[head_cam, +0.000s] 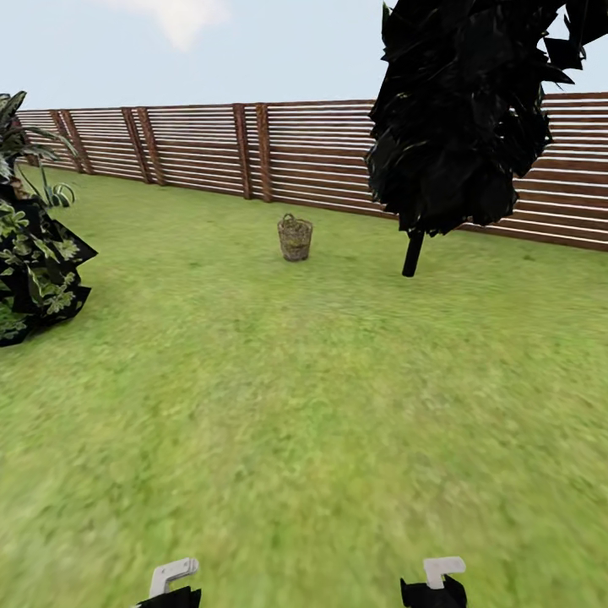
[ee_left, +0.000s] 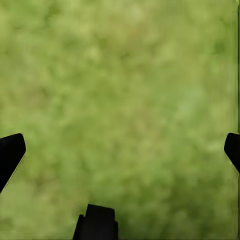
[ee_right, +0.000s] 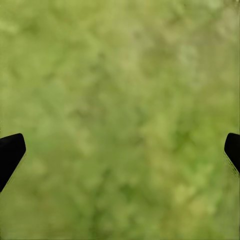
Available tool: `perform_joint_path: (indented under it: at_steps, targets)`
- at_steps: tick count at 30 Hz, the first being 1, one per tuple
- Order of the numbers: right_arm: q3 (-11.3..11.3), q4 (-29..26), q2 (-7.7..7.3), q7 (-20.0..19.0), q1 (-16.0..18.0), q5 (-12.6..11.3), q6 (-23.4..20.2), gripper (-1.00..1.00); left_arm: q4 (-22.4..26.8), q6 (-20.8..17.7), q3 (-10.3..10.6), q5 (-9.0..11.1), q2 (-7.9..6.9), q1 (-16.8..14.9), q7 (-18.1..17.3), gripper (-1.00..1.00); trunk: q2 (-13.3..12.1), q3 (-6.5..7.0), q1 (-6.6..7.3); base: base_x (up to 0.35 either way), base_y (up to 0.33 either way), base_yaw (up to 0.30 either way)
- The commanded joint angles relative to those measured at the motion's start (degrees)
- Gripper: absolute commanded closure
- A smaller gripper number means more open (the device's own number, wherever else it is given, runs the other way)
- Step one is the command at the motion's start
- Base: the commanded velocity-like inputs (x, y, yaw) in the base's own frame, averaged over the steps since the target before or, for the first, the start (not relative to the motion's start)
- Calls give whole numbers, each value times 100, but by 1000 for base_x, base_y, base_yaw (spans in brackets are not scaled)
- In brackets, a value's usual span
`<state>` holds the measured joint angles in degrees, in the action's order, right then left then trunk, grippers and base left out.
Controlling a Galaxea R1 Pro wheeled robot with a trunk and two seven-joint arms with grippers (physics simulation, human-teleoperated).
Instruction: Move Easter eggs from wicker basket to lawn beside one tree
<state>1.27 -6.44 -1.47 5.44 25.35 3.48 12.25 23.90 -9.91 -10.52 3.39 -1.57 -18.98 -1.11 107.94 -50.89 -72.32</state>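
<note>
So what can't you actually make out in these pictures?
- Eggs: the wicker basket is far off and small in the head view; its weave and rim hide whatever is inside.
- Black tree: its top is cut off by the picture's upper edge.
- Leafy plant: cropped by the left edge.
- Both arms: only their tips show at the bottom edge.
- Wrist views: the lawn is blurred, without detail.

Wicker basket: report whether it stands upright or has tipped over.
Upright. In the head view the wicker basket stands on its base on the lawn, rim and loop handle on top. What it holds cannot be told.
</note>
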Motion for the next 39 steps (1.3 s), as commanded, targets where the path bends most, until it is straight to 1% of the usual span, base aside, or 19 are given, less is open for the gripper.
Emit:
perform_joint_path:
  at_steps: [1, 6, 16, 27, 39]
  targets:
    - [10, 9, -1, 29, 3, 34, 16, -100, 10, -38, -21, 36, 1, 0, -10, -100, -40, 14, 20, 327, 0, 0]
    - [6, 15, 0, 27, 5, 17, 23, -100, 15, -38, -21, 32, 3, 0, -9, -100, -241, 103, 130, 327, 0, 0]
    - [5, 20, 7, 30, 5, 6, 23, -100, 14, -38, -21, 34, -1, 0, -6, -100, -642, 220, 349, 327, 0, 0]
    - [5, 20, 7, 29, 4, 12, 23, -100, 13, -38, -26, 37, -1, 0, -10, -100, -1083, 415, 591, 327, 2, 0]
    - [5, 15, 6, 28, 5, 12, 23, -100, 15, -38, -29, 38, -1, 0, -5, -100, -1564, 630, 854, 327, 80, 0]
